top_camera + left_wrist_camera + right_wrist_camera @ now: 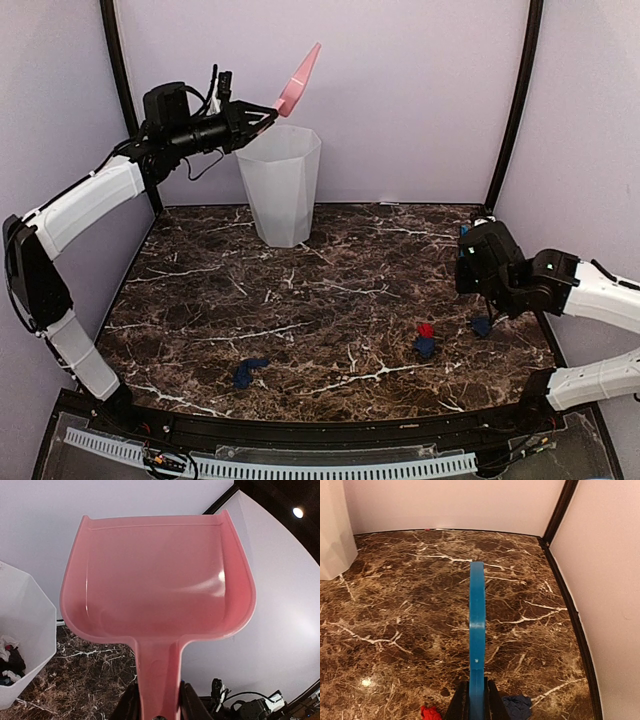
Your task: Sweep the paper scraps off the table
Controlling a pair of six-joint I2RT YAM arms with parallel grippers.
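Left gripper (pixel 252 117) grips the tipped, seemingly empty dustpan (pixel 299 80) above the bin (pixel 280 190); set its lip flat beside the scraps (pixel 426 346) near the right gripper's (pixel 476 702) fingers, clamped on the brush (pixel 477 610).

Pink dustpan (pixel 155 580), blue brush (pixel 477 610), white bin (pixel 280 185), brown white-veined table (pixel 330 290), navy and red paper scraps (pixel 425 346).
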